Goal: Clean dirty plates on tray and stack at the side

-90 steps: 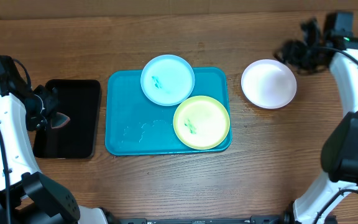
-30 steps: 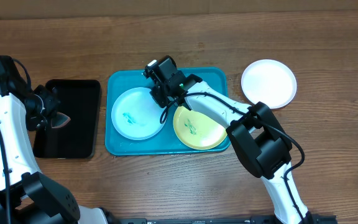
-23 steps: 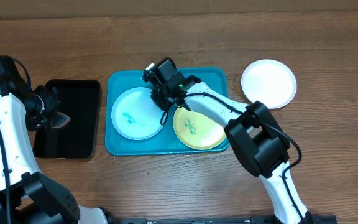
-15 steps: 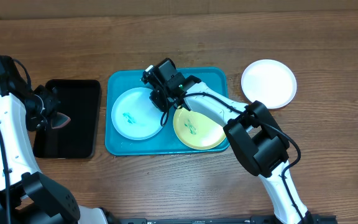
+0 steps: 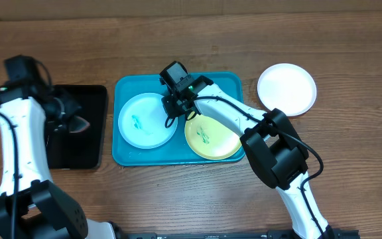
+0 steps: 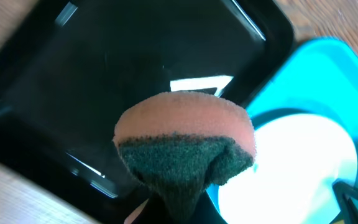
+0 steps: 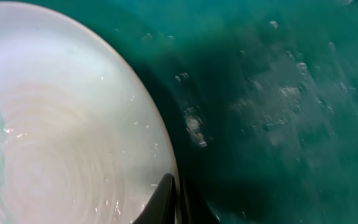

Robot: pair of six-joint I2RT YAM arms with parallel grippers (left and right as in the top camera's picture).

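wood-grain surface (image 5: 197,192) fills the overhead view, with cardboard-coloured backing along the far edge. near the middle lies the turquoise tray (image 5: 234,81), and two plates lie inside its raised rim: the pale blue plate (image 5: 152,134) on its left half and the yellow-green plate (image 5: 223,141) at its right front corner, the two just beside each other. each carries a teal smear at centre (image 5: 138,121). the white plate (image 5: 286,88) lies off the tray on the bare wood to the right, near the tray's far right corner, and looks unmarked.

the right gripper (image 5: 172,106) reaches in from the right, over the tray, to the pale blue plate's right rim. in the right wrist view its dark fingertips (image 7: 163,194) sit close together at the bottom of the picture, one over the plate's pale inner face and the other on the tray side, closed on the rim between them. the tray floor beside them shows wet specks.

left of the turquoise tray lies the black tray (image 5: 95,143), glossy and narrow. the left gripper (image 5: 73,121) hangs over it, clamped on the sponge (image 6: 185,146), which has a pinkish-orange body and a dark green scouring face. in the left wrist view the sponge is pinched from below, the black tray lies behind it, and the pale blue plate shows at lower right.
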